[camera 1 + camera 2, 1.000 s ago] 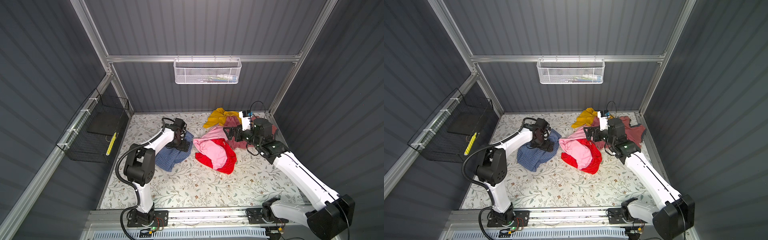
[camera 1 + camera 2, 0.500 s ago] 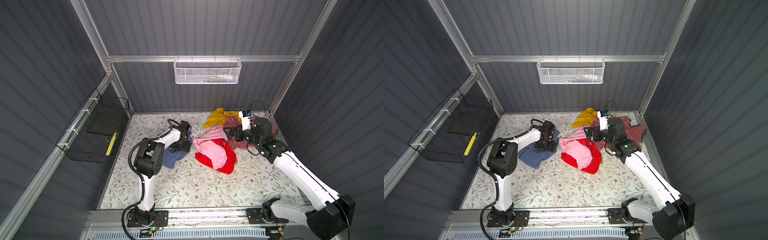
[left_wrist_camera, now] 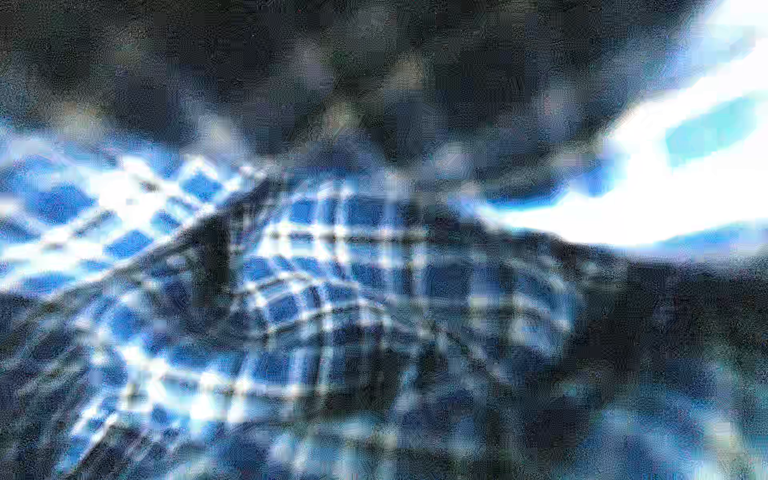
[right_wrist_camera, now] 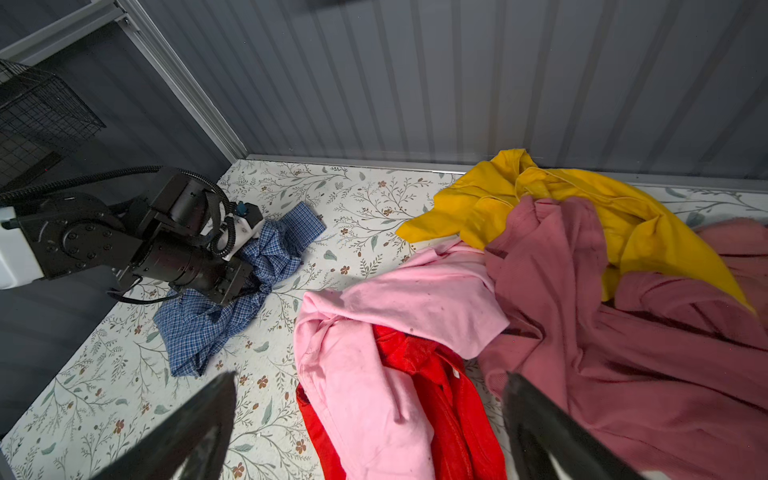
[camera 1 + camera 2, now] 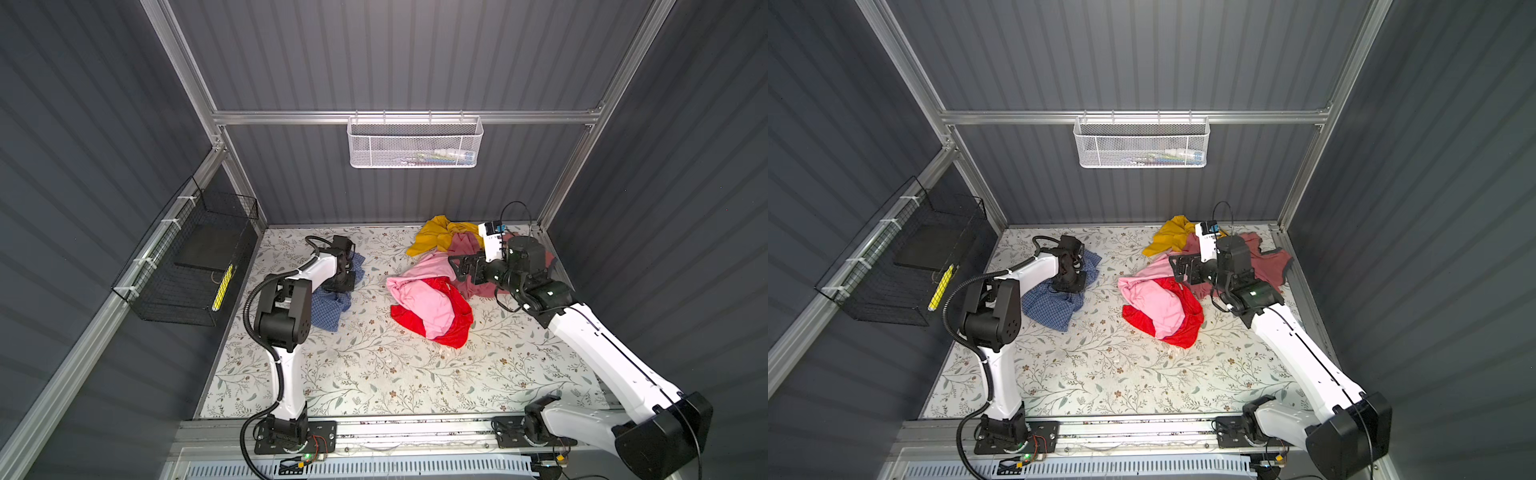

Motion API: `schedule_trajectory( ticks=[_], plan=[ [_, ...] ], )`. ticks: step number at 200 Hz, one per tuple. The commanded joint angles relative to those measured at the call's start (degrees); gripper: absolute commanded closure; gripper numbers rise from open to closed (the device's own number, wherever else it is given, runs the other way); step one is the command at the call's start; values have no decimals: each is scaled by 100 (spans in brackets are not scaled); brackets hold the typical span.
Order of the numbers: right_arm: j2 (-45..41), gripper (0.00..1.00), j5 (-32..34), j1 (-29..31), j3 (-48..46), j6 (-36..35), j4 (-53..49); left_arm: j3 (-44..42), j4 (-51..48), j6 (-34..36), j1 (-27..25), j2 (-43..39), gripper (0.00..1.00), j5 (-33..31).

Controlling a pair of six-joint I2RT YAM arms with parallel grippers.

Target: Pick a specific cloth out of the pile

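A black wire basket [image 5: 183, 270] hangs on the left wall, with a yellow item standing in its near end. Next to it the left arm [image 5: 320, 270] reaches across the desk [image 5: 374, 374] and points down onto the cloth [image 5: 328, 316]. The left jaws are closed, their tips buried in the fabric. In the right wrist view the cloth [image 4: 199, 328] puckers in folds toward those tips, so they grip a bunch of it. The left wrist view is filled with blurred blue and white check [image 3: 332, 291], very close to the lens.

The cloth lies crumpled on the left part of the desk in both top views [image 5: 1054, 309], partly under the arm. A strip of bare flowered desk separates it from the pile [image 5: 432, 299]. On the back wall, above the middle, hangs a white mesh basket [image 5: 415, 145].

The pile sits right of centre. A pink garment [image 5: 424, 299] lies over a red one [image 5: 457, 320] at its near side. A yellow one [image 5: 440, 237] is against the back wall, and a dusty-rose one [image 5: 1266, 266] spreads toward the right corner.

The right arm [image 5: 582, 328] hangs over the dusty-rose garment. The right jaws are wide open with nothing between them, and face the pink garment. Their two dark fingers [image 4: 187, 436] stand far apart in the right wrist view.
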Motion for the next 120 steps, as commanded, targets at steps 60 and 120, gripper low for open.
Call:
schedule_trajectory(
  ticks=[60,120],
  plan=[
    [-228,1,101,20,-25,-104,66,829,-313,143,260,-121,100,-935],
    [-295,1,238,20,-130,-127,37,1228,52,1062,275,789,100,-912]
  ],
)
